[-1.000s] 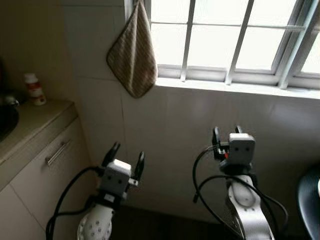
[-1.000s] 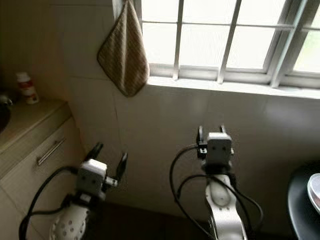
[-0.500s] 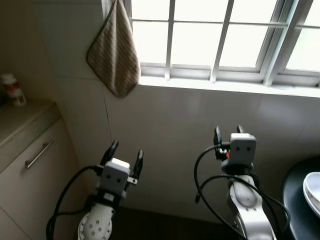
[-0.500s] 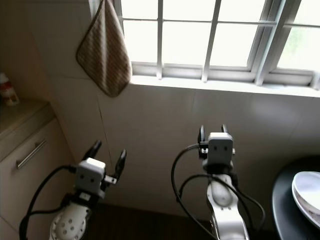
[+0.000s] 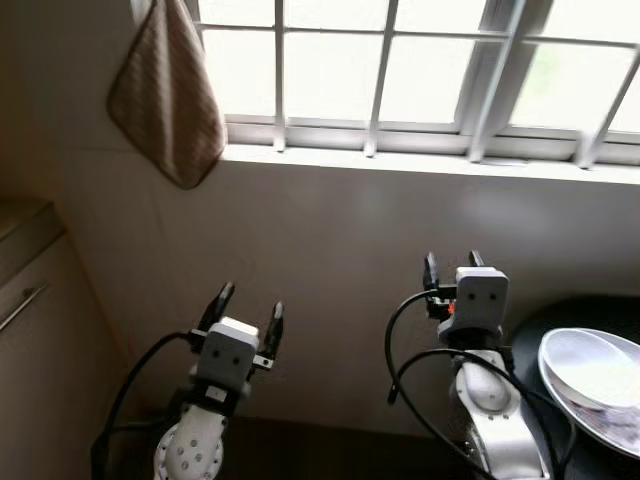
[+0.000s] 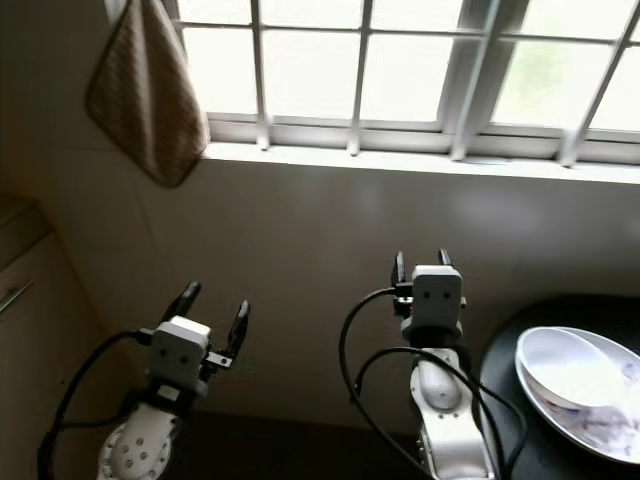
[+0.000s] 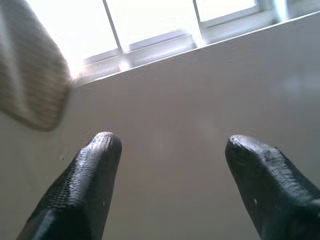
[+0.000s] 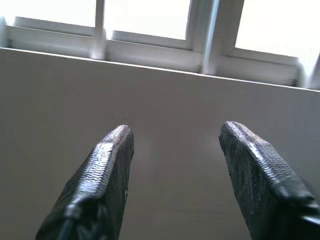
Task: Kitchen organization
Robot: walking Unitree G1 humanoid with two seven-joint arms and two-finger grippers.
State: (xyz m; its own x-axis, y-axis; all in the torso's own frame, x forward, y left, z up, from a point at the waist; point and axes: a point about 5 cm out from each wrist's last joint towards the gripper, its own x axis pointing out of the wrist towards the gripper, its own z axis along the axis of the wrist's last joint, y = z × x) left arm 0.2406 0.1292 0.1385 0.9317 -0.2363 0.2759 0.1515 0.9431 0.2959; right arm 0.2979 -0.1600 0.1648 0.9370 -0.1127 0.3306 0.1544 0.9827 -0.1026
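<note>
A white bowl [image 5: 592,372] lies tilted on a patterned plate [image 6: 590,432] on a dark round surface [image 6: 500,370] at the right. My left gripper [image 5: 247,310] is held up in front of the tiled wall, open and empty. My right gripper [image 5: 450,268] is raised a little higher, also open with nothing between its fingers, just left of the bowl. In the wrist views both pairs of black fingers [image 7: 87,185] [image 8: 102,170] point at the wall under the window.
A brown striped cloth [image 5: 165,95] hangs at the window's left corner. A barred window [image 5: 400,60] with a white sill runs across the top. A beige cabinet with a metal handle [image 5: 20,308] stands at the left edge.
The camera has turned to the right: the cloth and cabinet slid left, the bottle on the counter left the frame, and the bowl and plate came into sight. Both grippers stay open.
</note>
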